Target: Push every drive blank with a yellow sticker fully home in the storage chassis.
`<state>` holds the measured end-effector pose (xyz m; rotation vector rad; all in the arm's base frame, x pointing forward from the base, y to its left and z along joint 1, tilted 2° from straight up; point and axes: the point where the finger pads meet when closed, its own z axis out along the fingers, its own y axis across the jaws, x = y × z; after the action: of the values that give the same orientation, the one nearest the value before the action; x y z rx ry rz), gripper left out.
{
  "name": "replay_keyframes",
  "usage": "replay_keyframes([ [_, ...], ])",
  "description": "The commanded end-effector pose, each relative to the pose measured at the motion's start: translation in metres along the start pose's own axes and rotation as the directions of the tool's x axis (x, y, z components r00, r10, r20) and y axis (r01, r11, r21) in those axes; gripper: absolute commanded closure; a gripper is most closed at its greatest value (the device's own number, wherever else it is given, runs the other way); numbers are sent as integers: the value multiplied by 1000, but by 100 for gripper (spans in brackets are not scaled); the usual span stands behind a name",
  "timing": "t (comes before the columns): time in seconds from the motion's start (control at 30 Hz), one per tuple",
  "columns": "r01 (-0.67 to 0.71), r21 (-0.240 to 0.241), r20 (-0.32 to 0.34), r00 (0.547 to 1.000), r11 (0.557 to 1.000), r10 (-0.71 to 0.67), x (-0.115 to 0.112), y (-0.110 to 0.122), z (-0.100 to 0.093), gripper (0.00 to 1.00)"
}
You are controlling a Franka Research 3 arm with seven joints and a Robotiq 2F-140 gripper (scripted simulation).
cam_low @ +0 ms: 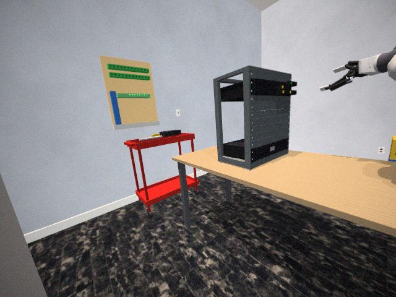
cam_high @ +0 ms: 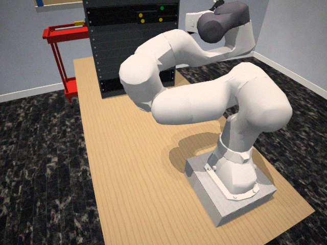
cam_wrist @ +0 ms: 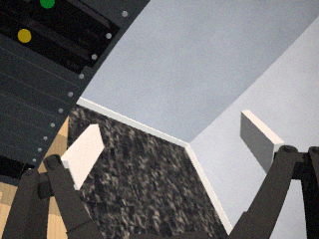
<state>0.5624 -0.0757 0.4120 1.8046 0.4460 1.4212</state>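
The dark rack stands upright on the table. Its black storage chassis is near the top. Three yellow stickers show on it: an upper left one, a lower left one and a lower right one. A green sticker is at the upper right. The two right-hand blanks plainly stand out in the exterior view. My gripper is open and empty, apart from the rack, in front of it.
The wooden table carries the rack and the arm's grey base block. A red cart stands beyond the table. In the top view the arm passes in front of the rack's lower right part.
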Motion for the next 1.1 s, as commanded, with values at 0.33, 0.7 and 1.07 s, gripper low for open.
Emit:
replay_keyframes([
  [0.33, 248, 25, -118, 963, 968, -244, 29, -31, -13, 0],
  [0.7, 342, 27, -179, 926, 939, -332, 43, -49, -23, 0],
  [1.07, 477, 13, -273, 847, 879, -456, 63, -78, -39, 0],
])
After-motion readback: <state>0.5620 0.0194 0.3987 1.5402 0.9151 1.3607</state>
